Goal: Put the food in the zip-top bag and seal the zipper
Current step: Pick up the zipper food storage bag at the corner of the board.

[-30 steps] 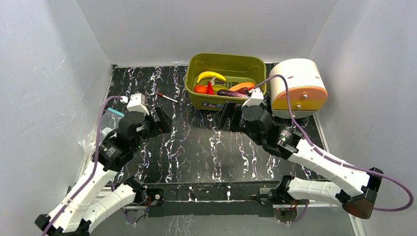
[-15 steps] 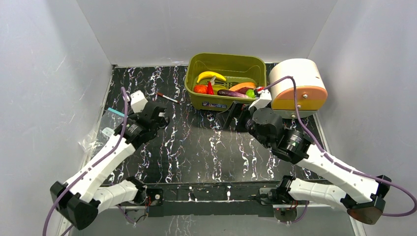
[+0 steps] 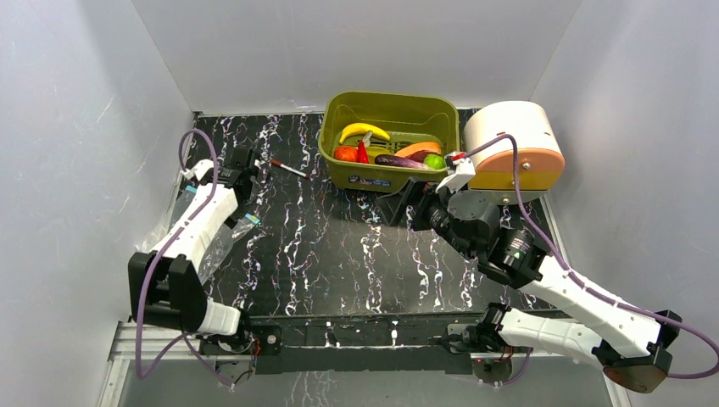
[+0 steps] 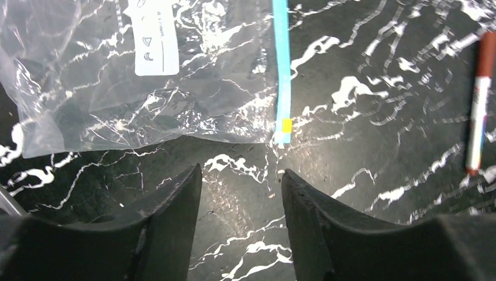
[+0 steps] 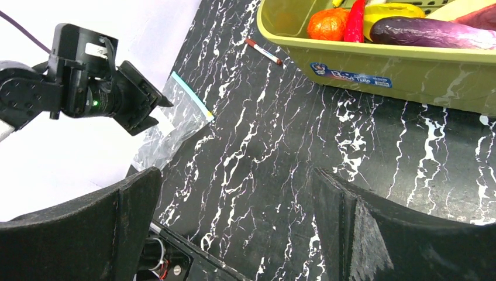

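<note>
My left gripper (image 4: pixel 241 171), partly open and empty, hovers at the zip-top bag (image 4: pixel 146 99)'s zipper (image 4: pixel 283 70) end, a grasp next; the right gripper (image 5: pixel 234 175) gapes empty.

The table (image 3: pixel 339 254) has a black top with white marble veins. On its left side a clear floppy plastic zip-top bag (image 4: pixel 88 93) lies flat, and it carries a white label (image 4: pixel 155 38). Its narrow teal-blue zipper strip (image 4: pixel 282 70) ends in a small yellow mark (image 4: pixel 286 124). A thin white stick with red ends (image 4: pixel 478 105) lies near the strip, apart from it. At the far edge stands an olive-green plastic tub (image 3: pixel 392 178). Just right of the tub, a white and orange little cabinet with a rounded top stands upright.
</note>
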Robot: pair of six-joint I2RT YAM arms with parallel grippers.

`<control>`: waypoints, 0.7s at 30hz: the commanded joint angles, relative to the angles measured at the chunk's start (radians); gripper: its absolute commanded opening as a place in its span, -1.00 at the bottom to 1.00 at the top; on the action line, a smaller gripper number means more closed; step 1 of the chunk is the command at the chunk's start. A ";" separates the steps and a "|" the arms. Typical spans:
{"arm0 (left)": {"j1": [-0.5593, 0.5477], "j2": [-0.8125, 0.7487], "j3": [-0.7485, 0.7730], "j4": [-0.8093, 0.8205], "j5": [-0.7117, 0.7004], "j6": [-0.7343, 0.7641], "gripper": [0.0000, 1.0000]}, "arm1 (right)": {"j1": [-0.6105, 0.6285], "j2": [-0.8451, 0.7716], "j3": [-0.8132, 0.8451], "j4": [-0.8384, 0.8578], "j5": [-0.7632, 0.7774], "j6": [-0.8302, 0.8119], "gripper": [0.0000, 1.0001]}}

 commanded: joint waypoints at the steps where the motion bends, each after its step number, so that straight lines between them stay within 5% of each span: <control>1: 0.092 0.065 0.012 -0.053 0.076 -0.123 0.10 | 0.004 -0.032 -0.012 0.057 0.004 -0.022 0.96; 9: 0.270 0.158 -0.037 0.015 0.228 -0.193 0.22 | 0.004 -0.052 -0.026 0.063 0.011 -0.022 0.96; 21: 0.297 0.309 -0.055 0.135 0.310 -0.131 0.34 | 0.005 -0.070 -0.035 0.067 0.014 -0.022 0.96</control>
